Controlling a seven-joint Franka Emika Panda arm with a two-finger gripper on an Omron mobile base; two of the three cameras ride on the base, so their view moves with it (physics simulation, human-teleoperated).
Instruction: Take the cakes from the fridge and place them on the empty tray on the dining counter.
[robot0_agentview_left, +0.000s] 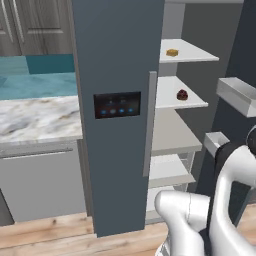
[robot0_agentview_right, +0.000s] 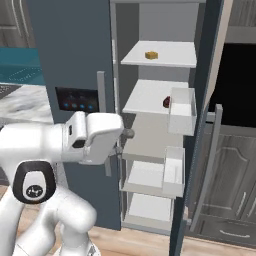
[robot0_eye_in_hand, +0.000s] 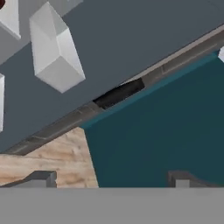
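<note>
The fridge (robot0_agentview_right: 75, 60) stands open, with the yellow-orange cake (robot0_agentview_right: 151, 55) on the top shelf at upper centre of the right base view and the dark red-brown cake (robot0_agentview_left: 182, 94) one shelf lower. The arm is folded low at that view's lower left, wrist level at mid-frame by the door handle (robot0_agentview_right: 103, 120). In the hand view the gripper (robot0_eye_in_hand: 113, 177) has its finger tips spread wide along the bottom, holding nothing.

Fridge (robot0_agentview_left: 117, 60) opening: right door swung wide, shelves reachable from the front.
Top shelf: bare around the yellow-orange cake (robot0_agentview_right: 151, 55).
Second shelf: the door bin (robot0_agentview_right: 182, 111) stands just before the dark red-brown cake (robot0_agentview_left: 182, 94).
Left side: closed door and its handle (robot0_agentview_left: 149, 125) block entry.
</note>
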